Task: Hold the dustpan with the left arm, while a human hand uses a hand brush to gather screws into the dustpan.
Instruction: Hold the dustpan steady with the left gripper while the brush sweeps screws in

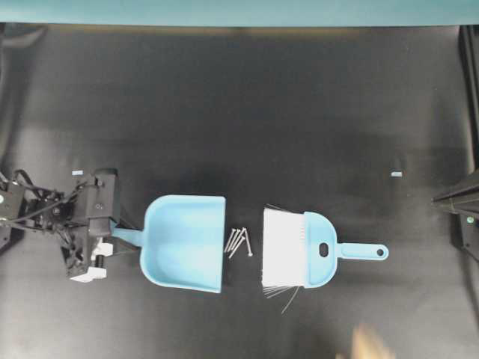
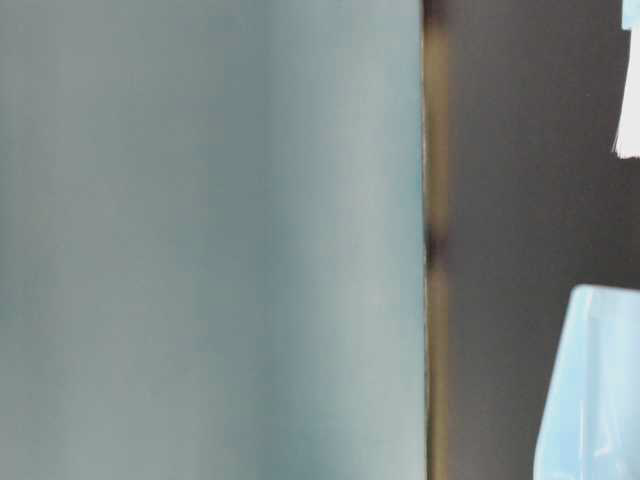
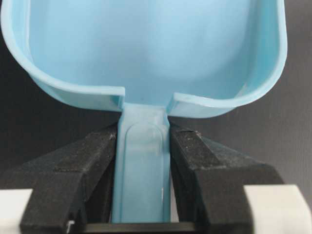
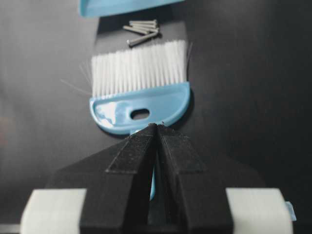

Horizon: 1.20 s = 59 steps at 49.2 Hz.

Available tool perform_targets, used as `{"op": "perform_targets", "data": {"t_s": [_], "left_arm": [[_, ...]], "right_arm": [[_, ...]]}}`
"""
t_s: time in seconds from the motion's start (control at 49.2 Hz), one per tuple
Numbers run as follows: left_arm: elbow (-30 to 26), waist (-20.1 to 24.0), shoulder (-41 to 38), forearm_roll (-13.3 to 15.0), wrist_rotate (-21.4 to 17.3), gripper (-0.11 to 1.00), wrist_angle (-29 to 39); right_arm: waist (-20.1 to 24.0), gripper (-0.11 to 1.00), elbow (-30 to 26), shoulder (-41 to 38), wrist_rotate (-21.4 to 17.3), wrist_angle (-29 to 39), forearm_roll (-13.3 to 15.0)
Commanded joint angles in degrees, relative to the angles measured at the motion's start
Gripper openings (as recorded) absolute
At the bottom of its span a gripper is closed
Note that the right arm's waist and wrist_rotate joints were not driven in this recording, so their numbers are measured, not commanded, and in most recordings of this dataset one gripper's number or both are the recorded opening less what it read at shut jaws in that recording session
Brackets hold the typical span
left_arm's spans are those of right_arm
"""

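An overhead view shows a dark tabletop. At far left sits the left arm, black with exposed wires and white parts. Its left gripper is clamped on the thin handle of the light blue dustpan; the wrist view shows both black fingers pressed against the handle's sides, just behind the pan's curved back wall. The pan lies flat, its wide straight mouth facing right.

Just beside the mouth, a small cluster of silver screws lies on the table, touching neither pan nor brush as far as can be seen. Just right of them lies the hand brush, light blue, white bristles pointing left toward the screws, thin handle with a hole pointing right. A few bristles splay out at its lower edge.

To do the holding step well, the grip should probably stay firm and the mouth's lip flat on the table, so that screws pushed leftward slide in, not under.

At the bottom edge, right of centre, a blurred skin-toned shape is likely the human hand; it is not touching the brush. Nothing lies between brush, screws and pan.

At far right, the right gripper is pinched together on nothing, its tips hovering over the brush handle in its wrist view. Two small pale tape marks dot the table.
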<state>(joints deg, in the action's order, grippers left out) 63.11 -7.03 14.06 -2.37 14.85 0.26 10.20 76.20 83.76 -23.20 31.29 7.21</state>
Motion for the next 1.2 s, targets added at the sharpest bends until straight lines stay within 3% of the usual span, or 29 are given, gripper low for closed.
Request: {"op": "perform_targets", "data": {"t_s": [0.0, 0.325, 0.447, 0.833, 1.179], "left_arm": [[-1.85, 0.88, 0.79, -0.18, 0.26, 0.30, 4.48], [-5.89, 2.99, 0.62, -0.18, -0.26, 0.30, 13.54], [-5.45, 2.81, 0.88, -0.18, -0.26, 0.30, 13.36], [2.55, 2.29, 0.26, -0.09, 0.00, 0.30, -2.11], [4.57, 2.11, -2.29, -0.18, -0.70, 0.30, -11.34]], "right_arm": [[0.00, 0.06, -0.62, -0.18, 0.00, -0.18, 0.18], [0.00, 0.06, -0.62, -0.18, 0.00, -0.18, 0.18], [0.00, 0.06, -0.62, -0.18, 0.09, -0.18, 0.18], [0.00, 0.06, -0.62, -0.09, 0.00, -0.18, 0.26], [0.00, 0.06, -0.62, -0.18, 0.09, -0.18, 0.18]]}}
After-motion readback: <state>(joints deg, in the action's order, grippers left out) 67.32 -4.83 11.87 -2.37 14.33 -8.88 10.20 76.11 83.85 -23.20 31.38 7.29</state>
